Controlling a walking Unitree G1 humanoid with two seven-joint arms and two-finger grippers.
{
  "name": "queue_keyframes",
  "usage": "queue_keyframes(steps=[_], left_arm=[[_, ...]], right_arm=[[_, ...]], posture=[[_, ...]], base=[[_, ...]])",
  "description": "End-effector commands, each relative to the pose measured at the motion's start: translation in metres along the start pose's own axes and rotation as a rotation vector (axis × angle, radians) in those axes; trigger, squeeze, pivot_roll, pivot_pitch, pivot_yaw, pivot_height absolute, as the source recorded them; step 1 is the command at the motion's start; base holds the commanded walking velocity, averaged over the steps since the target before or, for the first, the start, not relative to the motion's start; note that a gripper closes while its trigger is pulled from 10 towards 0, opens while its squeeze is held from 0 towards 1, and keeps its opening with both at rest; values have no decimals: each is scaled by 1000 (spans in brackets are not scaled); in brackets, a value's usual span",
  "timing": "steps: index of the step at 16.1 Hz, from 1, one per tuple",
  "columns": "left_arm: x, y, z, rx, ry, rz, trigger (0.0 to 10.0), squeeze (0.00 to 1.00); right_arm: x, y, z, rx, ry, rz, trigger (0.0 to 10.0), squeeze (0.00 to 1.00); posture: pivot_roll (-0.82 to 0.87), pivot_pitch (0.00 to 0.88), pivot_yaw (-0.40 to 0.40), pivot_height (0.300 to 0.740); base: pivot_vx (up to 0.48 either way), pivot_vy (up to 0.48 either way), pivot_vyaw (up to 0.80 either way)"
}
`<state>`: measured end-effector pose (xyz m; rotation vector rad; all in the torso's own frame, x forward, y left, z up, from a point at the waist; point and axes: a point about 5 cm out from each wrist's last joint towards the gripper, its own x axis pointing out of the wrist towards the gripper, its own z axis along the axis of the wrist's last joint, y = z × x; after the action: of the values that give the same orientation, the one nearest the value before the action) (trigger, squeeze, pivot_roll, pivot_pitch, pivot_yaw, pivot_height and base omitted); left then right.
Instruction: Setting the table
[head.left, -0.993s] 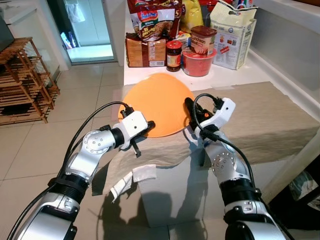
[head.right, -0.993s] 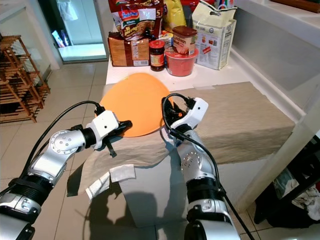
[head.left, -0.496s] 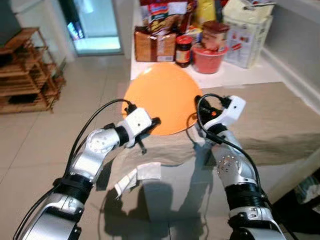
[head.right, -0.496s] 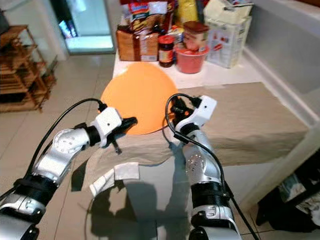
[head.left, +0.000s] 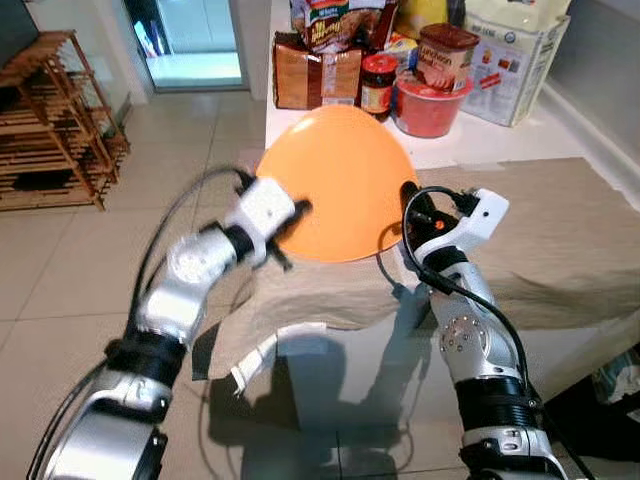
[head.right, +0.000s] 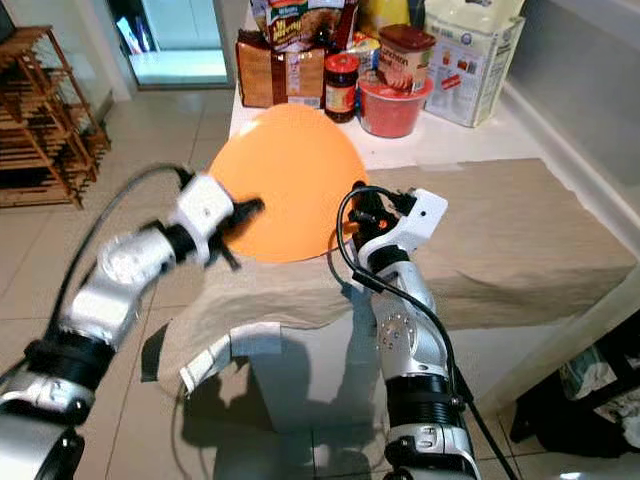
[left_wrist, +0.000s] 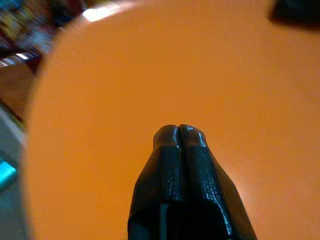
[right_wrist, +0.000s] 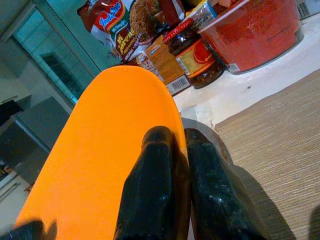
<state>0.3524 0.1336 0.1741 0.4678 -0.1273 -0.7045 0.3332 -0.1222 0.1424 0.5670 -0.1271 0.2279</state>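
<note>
Two grippers: both engage the orange plate.
Change: plate now raised a bit higher, still tilted; lift phase under way.
Right gripper: pinches the plate's right rim.
Left gripper: fingers pressed together against the plate's left side.
Plate position: between both grippers, above the table edge, near the jars.

Plate above cloth on table's left end, between left gripper and right gripper; groceries behind.
</note>
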Motion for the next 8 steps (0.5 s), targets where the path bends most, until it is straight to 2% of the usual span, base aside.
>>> queue_keyframes(steps=[1,4,8], left_arm=[[-2,12,12,9,-35,52,10000,0],[-10,13,0,-46,-6,120,10000,0],[-23,-4,-23,-142,51,168,10000,0]], right_arm=[[-13,-19,-13,-114,78,-76,0,0],[-12,-3,7,-349,-49,4,0,0],[-13,3,27,-483,-174,12,0,0]], posture=[[80,23,31,740],[80,13,31,740],[78,0,24,740]], base=[[0,0,0],[0,0,0],[0,0,0]])
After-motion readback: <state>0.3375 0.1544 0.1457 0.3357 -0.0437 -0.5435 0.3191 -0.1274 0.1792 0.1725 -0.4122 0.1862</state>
